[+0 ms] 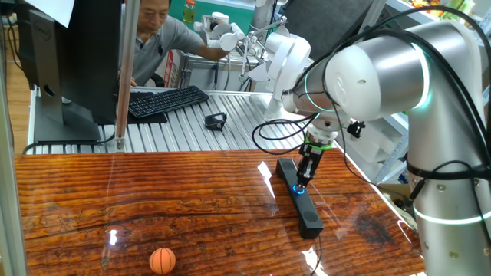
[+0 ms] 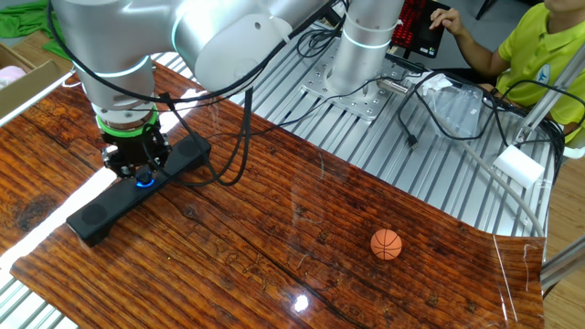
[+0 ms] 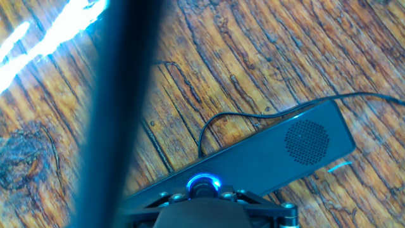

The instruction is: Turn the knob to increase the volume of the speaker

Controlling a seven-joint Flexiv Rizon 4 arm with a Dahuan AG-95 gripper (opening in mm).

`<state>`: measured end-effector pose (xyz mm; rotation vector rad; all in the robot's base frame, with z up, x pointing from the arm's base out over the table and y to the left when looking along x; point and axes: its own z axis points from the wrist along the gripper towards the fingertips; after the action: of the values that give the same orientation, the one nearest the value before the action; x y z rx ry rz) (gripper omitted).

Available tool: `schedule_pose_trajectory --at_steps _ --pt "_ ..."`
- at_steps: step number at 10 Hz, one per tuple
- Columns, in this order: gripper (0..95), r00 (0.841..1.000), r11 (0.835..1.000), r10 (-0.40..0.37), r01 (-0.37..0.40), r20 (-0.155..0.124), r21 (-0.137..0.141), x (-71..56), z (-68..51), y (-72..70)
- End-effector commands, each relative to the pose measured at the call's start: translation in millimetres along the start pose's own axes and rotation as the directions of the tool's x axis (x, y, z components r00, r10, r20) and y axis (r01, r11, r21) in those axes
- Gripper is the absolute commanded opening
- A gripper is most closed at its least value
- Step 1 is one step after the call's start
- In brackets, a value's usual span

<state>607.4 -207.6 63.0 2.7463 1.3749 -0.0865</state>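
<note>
The speaker (image 1: 308,212) is a long black bar lying on the wooden table, seen also in the other fixed view (image 2: 99,216) and in the hand view (image 3: 304,142). The knob (image 1: 298,188) sits on its top near the middle and glows blue; it also shows in the other fixed view (image 2: 143,181) and the hand view (image 3: 202,184). My gripper (image 1: 301,182) points straight down onto the speaker, and it also shows in the other fixed view (image 2: 139,172). In the hand view (image 3: 202,191) its two fingers stand close on either side of the knob.
A small orange ball (image 1: 162,261) lies near the table's front edge, also in the other fixed view (image 2: 386,244). A black keyboard (image 1: 165,100) and a small black clip-like object (image 1: 215,120) lie on the metal bench behind. The speaker's cable (image 3: 221,120) curls beside it. People sit at the bench.
</note>
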Motion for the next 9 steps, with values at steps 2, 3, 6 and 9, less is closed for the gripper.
schedule_pose_trajectory --at_steps 2,3,6,9 --pt "0.0 0.999 0.999 0.051 -0.051 0.007 -0.006 -0.2 0.1 0.1" --pt "0.0 0.998 0.998 0.058 -0.058 0.007 -0.006 -0.2 0.1 0.1" --pt "0.0 0.995 0.995 0.095 -0.095 0.008 -0.012 -0.3 0.2 0.2" --pt "0.0 0.992 0.992 0.126 -0.126 0.01 -0.015 -0.3 0.2 0.2"
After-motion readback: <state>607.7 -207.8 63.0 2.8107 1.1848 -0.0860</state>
